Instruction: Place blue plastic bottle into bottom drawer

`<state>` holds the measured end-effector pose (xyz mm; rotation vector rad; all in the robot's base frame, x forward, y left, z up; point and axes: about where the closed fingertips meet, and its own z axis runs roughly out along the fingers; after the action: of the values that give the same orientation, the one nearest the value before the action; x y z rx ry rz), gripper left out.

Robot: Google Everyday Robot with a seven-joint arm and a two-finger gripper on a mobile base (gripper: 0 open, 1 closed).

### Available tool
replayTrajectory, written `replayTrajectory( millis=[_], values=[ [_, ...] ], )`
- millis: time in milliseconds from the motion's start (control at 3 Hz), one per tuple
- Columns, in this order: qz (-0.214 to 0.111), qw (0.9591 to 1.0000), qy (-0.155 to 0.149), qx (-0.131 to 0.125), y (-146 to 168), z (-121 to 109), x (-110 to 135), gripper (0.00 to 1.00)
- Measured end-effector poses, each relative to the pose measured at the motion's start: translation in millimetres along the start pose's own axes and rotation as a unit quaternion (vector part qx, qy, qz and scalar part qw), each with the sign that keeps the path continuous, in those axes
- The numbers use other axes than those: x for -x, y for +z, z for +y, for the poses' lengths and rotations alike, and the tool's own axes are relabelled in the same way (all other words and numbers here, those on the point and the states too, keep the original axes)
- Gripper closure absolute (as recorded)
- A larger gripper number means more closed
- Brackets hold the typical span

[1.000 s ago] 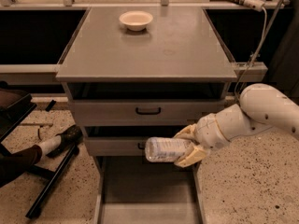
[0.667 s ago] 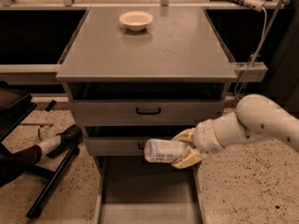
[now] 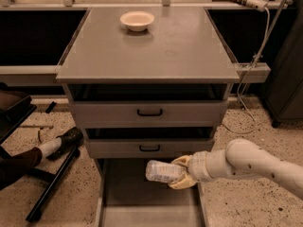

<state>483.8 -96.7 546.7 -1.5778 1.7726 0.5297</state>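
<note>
— What has changed since a second ago?

— The arm [image 3: 255, 164] has dropped. Its bend was level with the top drawer [image 3: 149, 112] and now sits lower than the middle drawer [image 3: 149, 148]. The blue plastic bottle [image 3: 161, 171] has come down with it and a little to the left. The cabinet and the bowl [image 3: 137, 21] have not shifted.

— Where is the gripper?

— The gripper [image 3: 174, 173] reaches in from the right, just under the front of the middle drawer and over the far part of the bottom drawer [image 3: 137, 205].

— Is it holding anything?

— Yes. Its two pale fingers [image 3: 182, 161] are closed on the bottle, one above and one below, clamping the right end.

— How does the bottle lie?

— On its side, pointing left, across the right half of the drawer opening. I cannot tell whether it touches the drawer floor; it looks held above it.

— And the drawer?

— Pulled out toward the near side, flat grey floor showing, low walls on left and right.

— Anything else around?

— The bowl stands at the far end of the cabinet top [image 3: 156, 51]. On the floor at the left, a black shoe [image 3: 68, 138] lies beside a dark chair leg.
</note>
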Motion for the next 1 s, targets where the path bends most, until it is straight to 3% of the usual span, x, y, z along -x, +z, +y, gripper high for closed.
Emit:
replayTrajectory(
  millis=[667, 1000],
  values=[
    [-0.010, 0.9983, 0.039, -0.043, 60, 7, -51, 1.00],
    [-0.010, 0.9983, 0.039, -0.043, 60, 7, -51, 1.00]
  ],
)
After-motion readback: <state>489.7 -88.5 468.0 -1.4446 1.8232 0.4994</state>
